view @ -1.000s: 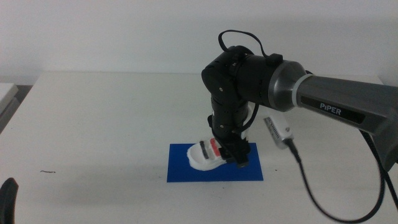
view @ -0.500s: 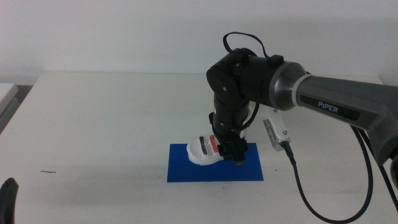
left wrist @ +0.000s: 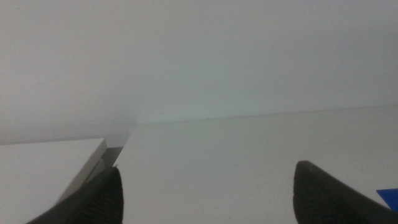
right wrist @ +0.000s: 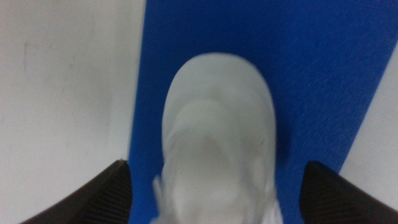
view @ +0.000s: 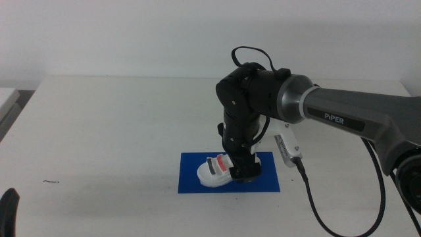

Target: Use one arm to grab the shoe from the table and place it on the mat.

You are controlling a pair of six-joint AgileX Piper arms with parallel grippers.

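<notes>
The white shoe [view: 216, 171] with black and red straps sits level on the dark-blue mat [view: 197, 184], toe to the left. The black arm [view: 342, 115] reaches in from the right, and my right gripper [view: 241, 169] is down at the shoe's heel. In the right wrist view the shoe [right wrist: 217, 124] lies on the mat [right wrist: 323, 74] between the right gripper's [right wrist: 217, 171] jaws, which stand wide apart with a gap on each side. My left gripper [left wrist: 208, 177] is open and empty and waits at the bottom left corner [view: 6, 210].
The mat lies near the middle front of the white table [view: 118, 125]. A black cable [view: 322, 204] hangs from the right arm over the table's right front. A white object [view: 6, 99] sits off the table's left edge.
The right arm has lowered the shoe from a tilted, lifted pose until it rests flat on the mat. The jaws now stand apart from the shoe's sides.
</notes>
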